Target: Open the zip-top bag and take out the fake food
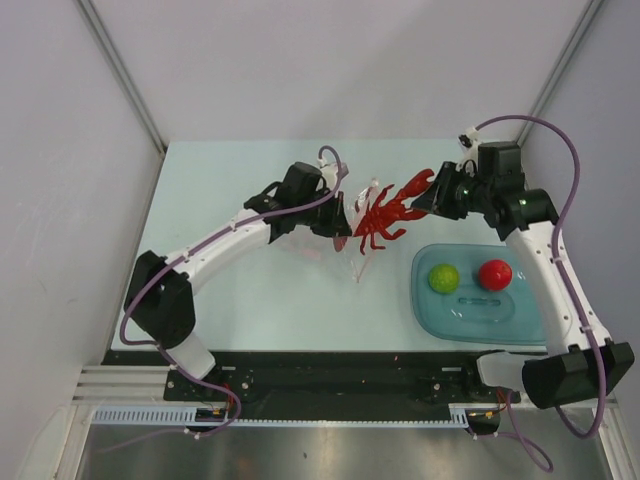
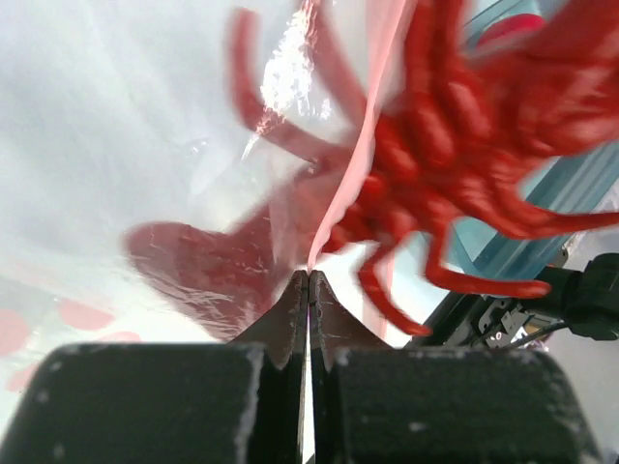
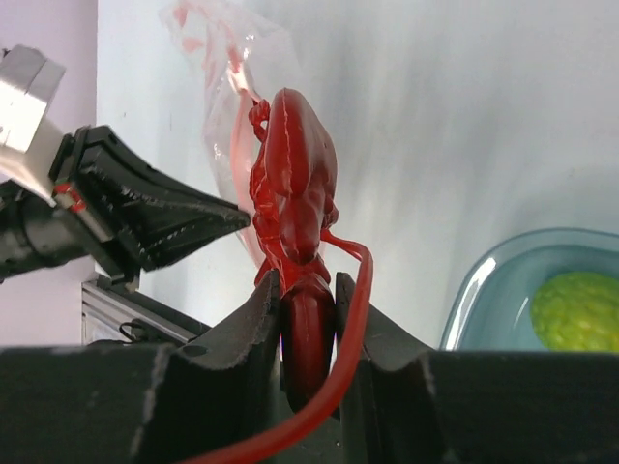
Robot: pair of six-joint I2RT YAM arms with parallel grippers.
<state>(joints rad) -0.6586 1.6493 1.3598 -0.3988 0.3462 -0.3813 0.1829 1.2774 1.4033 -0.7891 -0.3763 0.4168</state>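
Observation:
The clear zip-top bag (image 1: 364, 250) hangs above the table's middle, and my left gripper (image 1: 344, 218) is shut on its pinkish zip edge (image 2: 340, 198). The jaws (image 2: 309, 277) meet tightly with only thin film between them. A red lobster (image 1: 390, 214) of the fake food stretches from the bag towards the right, its tail showing through the plastic (image 2: 208, 261). My right gripper (image 1: 428, 203) is shut on one of its claws (image 3: 308, 324). A lime-green fruit (image 1: 443, 278) and a round red fruit (image 1: 494, 273) lie in the tray.
The translucent teal tray (image 1: 480, 322) sits at the right front of the pale table. Grey walls close in the left, back and right sides. In the right wrist view the left gripper's black fingers (image 3: 164, 224) point in from the left, close to the lobster (image 3: 295, 174).

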